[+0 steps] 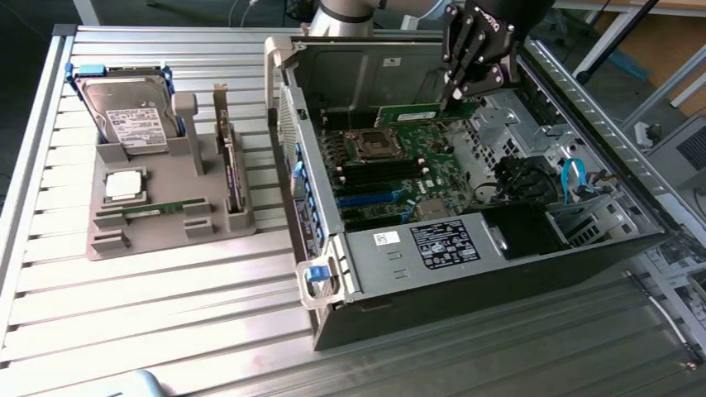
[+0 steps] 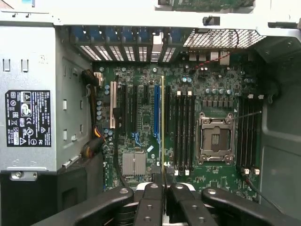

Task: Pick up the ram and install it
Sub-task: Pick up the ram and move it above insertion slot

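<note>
The ram (image 1: 411, 114) is a thin green stick held over the open computer case (image 1: 331, 265). My gripper (image 1: 458, 99) is shut on it between its ends, above the motherboard (image 1: 425, 178). In the wrist view the ram (image 2: 162, 122) shows edge-on as a thin yellow-green line running out from between my gripper (image 2: 163, 182). It hangs above the board, between the blue slot (image 2: 156, 113) and a bank of long black memory slots (image 2: 183, 132). The stick is not touching any slot.
The CPU socket (image 2: 215, 137) sits beside the black slots, with more slots (image 2: 249, 134) past it. On the exterior view's left, a grey holder (image 1: 111, 244) carries a hard drive (image 1: 131, 116), a silver CPU chip (image 1: 124, 186), an expansion card (image 1: 228, 161) and another green stick (image 1: 157, 209).
</note>
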Controlling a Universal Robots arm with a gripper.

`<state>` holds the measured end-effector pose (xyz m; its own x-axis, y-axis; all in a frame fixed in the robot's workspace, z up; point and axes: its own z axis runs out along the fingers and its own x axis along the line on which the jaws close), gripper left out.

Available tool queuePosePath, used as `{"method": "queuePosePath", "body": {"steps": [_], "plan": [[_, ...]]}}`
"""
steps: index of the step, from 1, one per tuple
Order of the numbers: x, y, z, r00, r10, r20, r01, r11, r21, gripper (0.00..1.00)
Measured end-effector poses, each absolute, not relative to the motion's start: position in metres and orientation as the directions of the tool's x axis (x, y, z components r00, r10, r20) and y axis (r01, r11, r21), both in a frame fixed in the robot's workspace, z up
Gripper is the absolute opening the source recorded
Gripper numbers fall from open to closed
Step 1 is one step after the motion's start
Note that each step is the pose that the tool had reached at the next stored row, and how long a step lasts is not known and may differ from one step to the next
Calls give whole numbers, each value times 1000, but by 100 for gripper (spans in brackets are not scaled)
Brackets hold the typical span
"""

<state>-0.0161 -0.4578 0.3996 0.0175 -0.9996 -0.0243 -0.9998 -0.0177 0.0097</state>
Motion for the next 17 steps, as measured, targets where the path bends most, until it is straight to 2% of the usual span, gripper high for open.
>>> {"method": "queuePosePath", "body": {"steps": [17], "plan": [[-16,-458,394,17,-1000,-25,-1000,-18,10,12]]}}
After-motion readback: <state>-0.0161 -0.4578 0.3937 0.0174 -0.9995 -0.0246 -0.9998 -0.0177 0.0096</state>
